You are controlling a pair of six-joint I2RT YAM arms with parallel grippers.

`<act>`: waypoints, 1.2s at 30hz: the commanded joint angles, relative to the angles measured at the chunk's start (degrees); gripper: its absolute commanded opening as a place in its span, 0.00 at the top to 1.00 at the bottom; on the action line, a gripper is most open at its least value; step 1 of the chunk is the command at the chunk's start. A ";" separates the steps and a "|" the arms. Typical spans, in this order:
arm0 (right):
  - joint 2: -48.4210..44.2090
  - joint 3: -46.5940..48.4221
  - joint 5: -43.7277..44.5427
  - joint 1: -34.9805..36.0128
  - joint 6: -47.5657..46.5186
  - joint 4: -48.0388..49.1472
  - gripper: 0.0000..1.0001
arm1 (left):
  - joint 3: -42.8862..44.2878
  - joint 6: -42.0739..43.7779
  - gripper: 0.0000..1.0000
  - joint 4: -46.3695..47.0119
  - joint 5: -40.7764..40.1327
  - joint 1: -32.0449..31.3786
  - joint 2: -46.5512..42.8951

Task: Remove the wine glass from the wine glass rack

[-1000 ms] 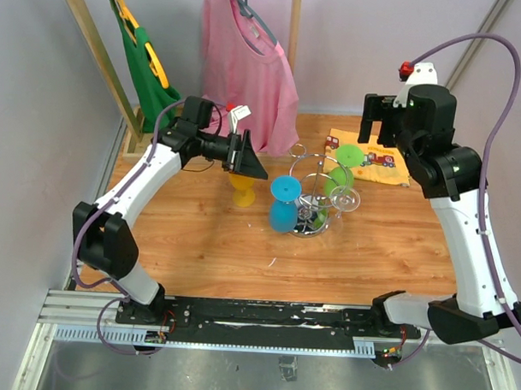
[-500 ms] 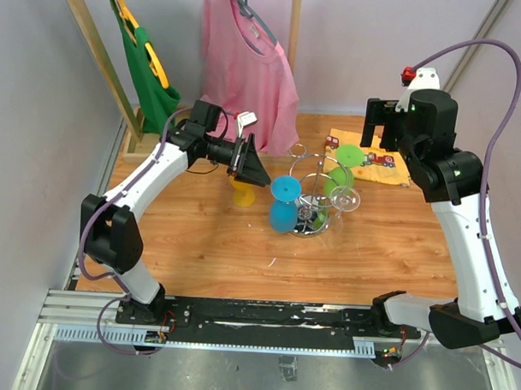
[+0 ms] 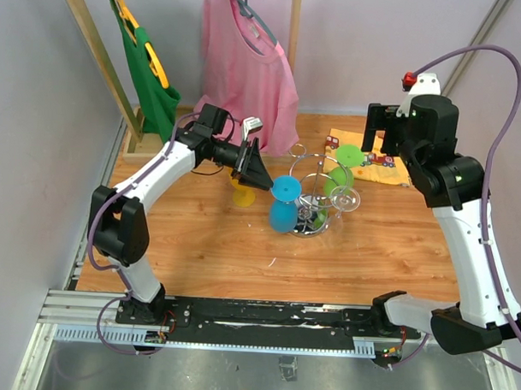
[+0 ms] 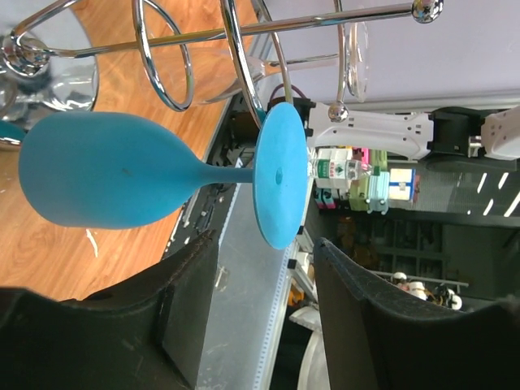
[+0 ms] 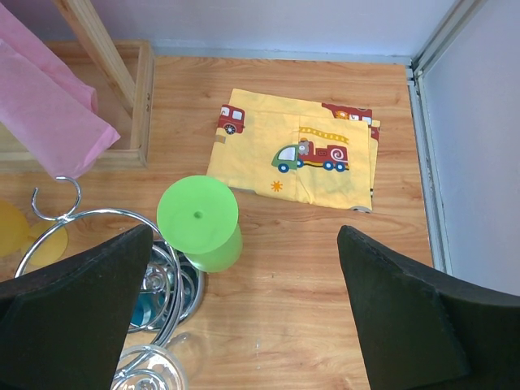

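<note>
The wine glass rack (image 3: pixel 316 190) is a shiny wire stand at mid table. A blue wine glass (image 3: pixel 284 209) hangs upside down on its left side, a green one (image 3: pixel 343 170) at the back right, a clear one (image 3: pixel 346 199) on the right. My left gripper (image 3: pixel 259 176) is level with the blue glass's foot, just left of it. In the left wrist view the blue foot disc (image 4: pixel 280 183) has its lower edge at my left gripper (image 4: pixel 264 244), whose jaws are open and apart from it. My right gripper (image 3: pixel 379 122) hangs open high above the green glass (image 5: pixel 199 215).
A yellow glass (image 3: pixel 241 194) stands on the table under my left arm. A yellow fire-truck cloth (image 3: pixel 373 158) lies at the back right. A pink shirt (image 3: pixel 248 70) and a green garment (image 3: pixel 149 67) hang on a wooden frame at the back.
My left gripper has moved right, up to the blue glass's foot, and its jaws have narrowed. The right arm has barely shifted.
</note>
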 commanded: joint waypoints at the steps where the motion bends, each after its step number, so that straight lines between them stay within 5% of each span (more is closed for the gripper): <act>1: -1.70 -1.07 0.78 -0.83 0.81 -0.34 0.02 | 2.39 -1.94 0.46 -0.78 2.88 -1.06 0.82; 22: -3.77 -3.64 1.30 -0.82 1.15 -0.37 0.02 | 1.84 -2.94 0.56 -0.82 3.24 -2.38 1.61; 28: -3.86 -4.03 1.32 -0.83 1.33 -0.28 0.02 | 1.67 -3.11 0.71 -0.83 3.45 -2.39 1.71; 34: -3.79 -4.14 1.05 -0.84 1.24 -0.02 0.02 | 1.47 -3.51 0.99 -0.77 3.75 -2.42 1.89; 36: -3.77 -4.23 0.96 -0.88 1.16 -0.03 0.02 | 1.40 -3.67 1.00 -0.81 4.10 -2.42 1.94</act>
